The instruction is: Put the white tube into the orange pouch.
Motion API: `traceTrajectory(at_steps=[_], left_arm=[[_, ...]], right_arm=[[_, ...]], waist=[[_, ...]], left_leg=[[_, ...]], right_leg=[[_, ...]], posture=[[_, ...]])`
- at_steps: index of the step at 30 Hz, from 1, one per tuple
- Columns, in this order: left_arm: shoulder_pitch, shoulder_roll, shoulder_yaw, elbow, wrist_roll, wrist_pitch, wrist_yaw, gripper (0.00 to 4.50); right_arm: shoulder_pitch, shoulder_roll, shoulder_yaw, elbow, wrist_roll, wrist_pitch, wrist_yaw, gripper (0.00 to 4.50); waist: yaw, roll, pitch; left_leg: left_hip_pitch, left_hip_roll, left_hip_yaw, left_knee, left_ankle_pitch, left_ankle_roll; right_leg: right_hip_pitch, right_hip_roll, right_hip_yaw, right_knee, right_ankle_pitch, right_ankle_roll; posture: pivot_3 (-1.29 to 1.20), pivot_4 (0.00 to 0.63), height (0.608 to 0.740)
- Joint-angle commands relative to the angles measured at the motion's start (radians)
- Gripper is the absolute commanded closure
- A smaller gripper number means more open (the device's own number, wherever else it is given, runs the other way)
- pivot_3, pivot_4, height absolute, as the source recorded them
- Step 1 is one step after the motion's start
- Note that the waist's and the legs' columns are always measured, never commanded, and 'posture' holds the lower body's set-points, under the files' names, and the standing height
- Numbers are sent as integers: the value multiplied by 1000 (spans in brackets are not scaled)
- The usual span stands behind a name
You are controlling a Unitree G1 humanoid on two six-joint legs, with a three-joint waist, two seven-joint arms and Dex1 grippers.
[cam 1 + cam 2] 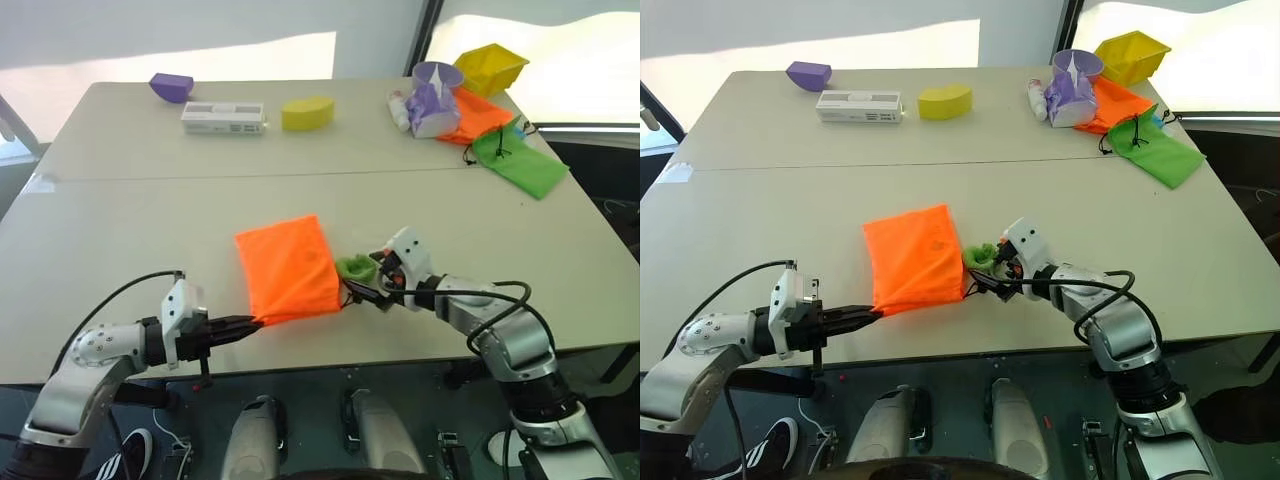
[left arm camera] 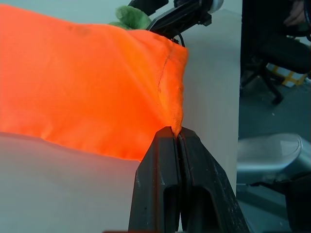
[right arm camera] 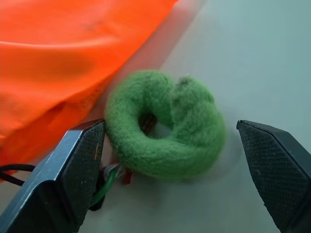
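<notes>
The orange pouch (image 1: pixel 288 268) lies flat in the middle of the table. My left gripper (image 1: pixel 252 324) is shut on its near corner; the left wrist view shows the fabric pinched between the two black fingers (image 2: pixel 163 160). A fuzzy green ring (image 3: pixel 167 121) rests on the table just beside the pouch's right edge, with the black cord (image 3: pixel 9 171) running off from the pouch. My right gripper (image 3: pixel 170 141) stands open around the ring, one finger on each side and neither touching it. The white tube is at the far right of the table.
Along the far edge sit a purple block (image 1: pixel 172 86), a flat white box (image 1: pixel 222 117) and a yellow block (image 1: pixel 307 113). At the far right are the white tube (image 1: pixel 398 108), a purple cup (image 1: pixel 436 95), a darker orange pouch (image 1: pixel 478 115), a green pouch (image 1: pixel 520 160) and a yellow bin (image 1: pixel 490 67).
</notes>
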Motion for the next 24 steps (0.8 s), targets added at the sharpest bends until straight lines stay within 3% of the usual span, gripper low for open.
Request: traceTrajectory(at_steps=[1,8,11,14,19,21,24], left_arm=[[7,7,26,-31,-2,-19,0,4500],[-7,0,23,-16,0,-21,6,4500],[-34,-2,34,7,-46,48,15,4500],[-63,-1,39,15,-102,112,7,3643],[-77,23,42,-32,-145,196,18,1111],[-83,41,42,-46,-154,216,1,1111],[-146,90,77,-60,-296,367,-32,1111]], right_arm=[[-15,5,2,-24,2,-3,13,882],[-27,62,-33,-43,23,18,-22,4482],[-12,60,-77,-76,67,44,-10,4482],[10,47,-110,-94,83,57,-13,4500],[35,51,-175,-140,138,100,-25,4500],[43,49,-181,-152,144,107,-28,4500],[61,63,-205,-162,159,110,-43,4500]], waist=[[0,0,0],[-1,0,0],[3,0,0],[3,0,0],[-1,0,0],[-2,0,0],[1,0,0]], left_leg=[[0,0,0,0,0,0],[1,0,0,0,0,0],[0,0,0,0,0,0],[0,0,0,0,0,0],[0,0,0,0,0,0],[1,-1,0,0,0,0],[1,0,-1,0,0,0]], right_leg=[[0,0,0,0,0,0],[0,1,0,1,0,0],[0,1,0,1,0,0],[0,0,0,1,0,0],[0,1,0,1,0,0],[0,2,0,1,0,0],[0,2,-1,3,0,0]], posture=[[0,150,740],[0,150,740],[0,150,740],[0,150,740],[0,150,740],[0,150,740],[0,150,740]])
